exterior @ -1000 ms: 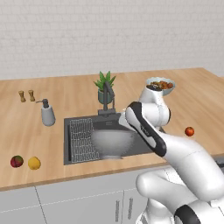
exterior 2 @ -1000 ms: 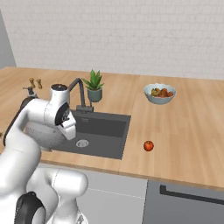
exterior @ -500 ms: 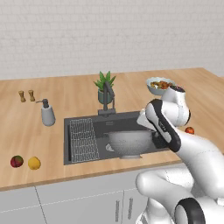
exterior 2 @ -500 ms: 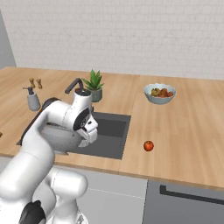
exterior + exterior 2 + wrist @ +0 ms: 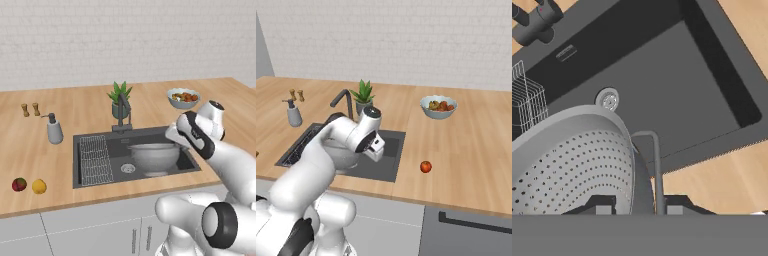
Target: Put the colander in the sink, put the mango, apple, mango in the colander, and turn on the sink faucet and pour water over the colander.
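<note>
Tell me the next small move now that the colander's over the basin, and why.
Probably lower it straight down a little, then release. The pincer is shut on the colander at its rim by the side handle, and the colander hangs inside the sink, beside the drain and right of the wire rack. Whether it already touches the floor cannot be told.

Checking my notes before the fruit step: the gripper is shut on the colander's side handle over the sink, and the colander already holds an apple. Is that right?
Not quite: the colander holds no fruit, as the hand view shows. An apple lies on the counter right of the sink. The rest stands: the gripper is shut on the colander's side handle over the sink.
</note>
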